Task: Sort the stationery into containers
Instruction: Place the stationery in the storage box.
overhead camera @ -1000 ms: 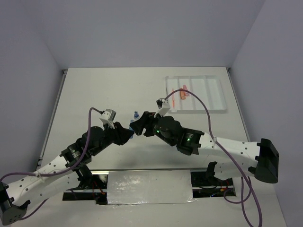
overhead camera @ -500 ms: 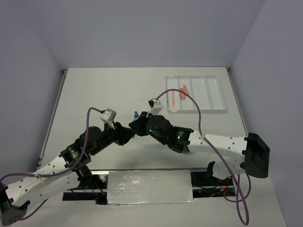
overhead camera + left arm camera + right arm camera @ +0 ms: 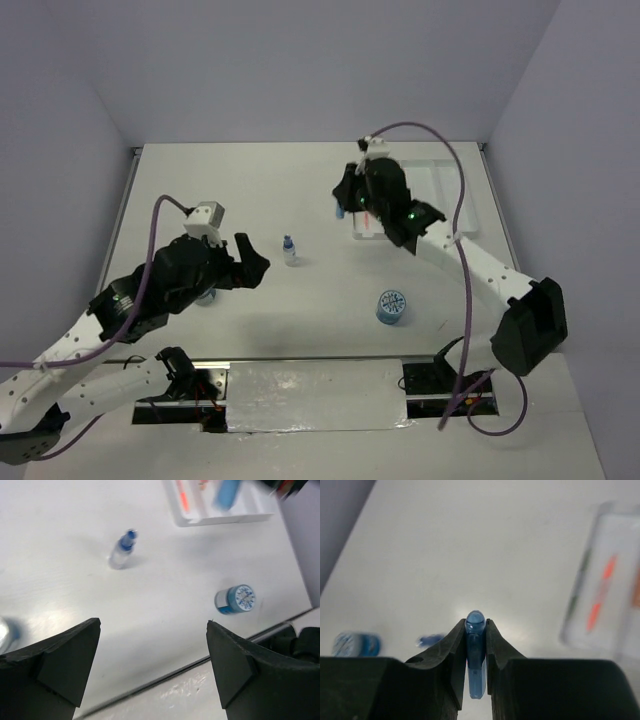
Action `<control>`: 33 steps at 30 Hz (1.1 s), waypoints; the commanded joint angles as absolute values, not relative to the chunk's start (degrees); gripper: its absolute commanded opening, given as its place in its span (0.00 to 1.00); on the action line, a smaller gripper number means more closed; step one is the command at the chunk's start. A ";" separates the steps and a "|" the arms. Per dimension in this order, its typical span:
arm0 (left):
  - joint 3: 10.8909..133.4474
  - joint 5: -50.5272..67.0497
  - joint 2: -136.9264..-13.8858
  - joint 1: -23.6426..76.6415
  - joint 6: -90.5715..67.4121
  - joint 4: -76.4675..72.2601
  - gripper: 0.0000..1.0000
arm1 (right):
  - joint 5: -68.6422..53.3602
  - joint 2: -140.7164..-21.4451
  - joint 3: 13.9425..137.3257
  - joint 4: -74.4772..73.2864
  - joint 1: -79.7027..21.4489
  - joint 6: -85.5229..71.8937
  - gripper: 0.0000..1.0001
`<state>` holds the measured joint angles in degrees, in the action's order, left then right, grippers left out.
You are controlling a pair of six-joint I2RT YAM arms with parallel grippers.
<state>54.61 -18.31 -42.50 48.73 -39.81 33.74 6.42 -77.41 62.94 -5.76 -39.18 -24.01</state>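
Observation:
My right gripper (image 3: 343,208) is shut on a short blue capsule-like piece (image 3: 475,650) and hangs just left of the white divided tray (image 3: 445,190). A thin orange pen (image 3: 368,214) lies in the tray's left compartment. My left gripper (image 3: 247,264) stands open with nothing between its fingers, left of a small blue-capped bottle (image 3: 289,250) that stands upright on the table. In the left wrist view the bottle (image 3: 122,550) is ahead, and a blue roll with a patterned white top (image 3: 236,599) stands to the right.
The roll (image 3: 391,306) stands near the table's front, right of centre. A second bluish round thing (image 3: 205,297) peeks out under my left arm. A silver plate (image 3: 315,395) lies at the near edge between the arm bases.
The two grippers met at mid-table. The left one opened and drew back left. The right one shut on the blue piece and carried it up and right to the tray.

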 commanded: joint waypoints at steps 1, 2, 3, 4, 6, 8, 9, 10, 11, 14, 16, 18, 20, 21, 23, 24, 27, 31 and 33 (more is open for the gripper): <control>62.55 -28.99 -43.15 48.96 -44.81 55.08 0.99 | 5.09 -84.16 72.75 -18.94 -29.29 -7.84 0.00; 63.62 -29.96 -42.63 48.96 -44.65 57.28 0.99 | 5.97 -86.72 77.91 -21.51 -26.92 -5.47 0.00; 64.42 -31.45 -42.28 48.96 -44.39 60.44 0.99 | 7.02 -89.27 80.48 -23.62 -22.81 -4.67 0.00; 65.82 -31.90 -41.75 48.96 -43.34 61.60 0.99 | 7.47 -91.82 83.03 -25.38 -20.85 -3.88 0.00; 66.18 -31.73 -39.21 48.96 -40.62 62.32 0.99 | 9.39 -98.42 89.54 -29.17 -18.03 -3.16 0.00; 64.69 -28.76 -34.49 48.96 -34.21 58.64 0.99 | 9.24 -103.94 94.62 -30.67 -14.95 -1.94 0.00; 62.95 -27.26 -32.63 48.96 -32.28 56.62 0.99 | 9.49 -105.71 96.40 -31.54 -14.33 -1.76 0.00; 62.41 -25.33 -30.87 48.96 -29.82 53.64 0.99 | 9.75 -107.56 98.16 -32.68 -13.20 -1.24 0.00; 61.71 -24.09 -27.54 48.96 -28.66 52.31 0.99 | 9.93 -111.15 101.48 -33.65 -12.66 -0.80 0.00; 58.19 -20.22 -22.43 48.96 -26.63 47.73 0.99 | 8.88 -116.43 105.02 -36.38 -10.99 -1.05 0.00; 57.13 -19.43 -21.45 48.96 -26.89 47.19 0.99 | 8.44 -118.11 103.81 -35.43 -10.64 -1.05 0.02; 56.87 -18.64 -20.92 48.96 -26.19 46.41 0.99 | 8.44 -119.18 103.36 -35.85 -10.55 -1.32 0.03; 56.78 -18.11 -21.70 48.96 -25.93 46.23 0.99 | 8.43 -119.88 101.79 -35.68 -10.63 -1.84 0.04; 56.95 -18.19 -22.23 48.96 -26.01 46.49 0.99 | 9.05 -119.88 101.08 -35.60 -10.55 -2.19 0.05; 57.04 -18.72 -23.90 48.96 -26.19 46.93 0.99 | 8.79 -119.10 97.92 -34.28 -10.63 -2.55 0.08; 57.04 -18.63 -24.43 48.96 -26.28 46.85 0.99 | 8.88 -118.74 97.04 -33.84 -10.55 -2.72 0.10; 56.78 -18.19 -25.66 48.87 -26.19 46.23 0.99 | 8.17 -117.77 95.10 -32.96 -10.55 -3.07 0.21; 56.25 -18.37 -25.75 48.96 -26.28 45.35 0.99 | 7.82 -117.16 95.18 -34.19 -10.63 -3.78 0.42; 56.25 -18.81 -25.66 48.96 -26.45 45.44 0.99 | 7.65 -116.37 95.36 -34.71 -10.55 -4.22 0.48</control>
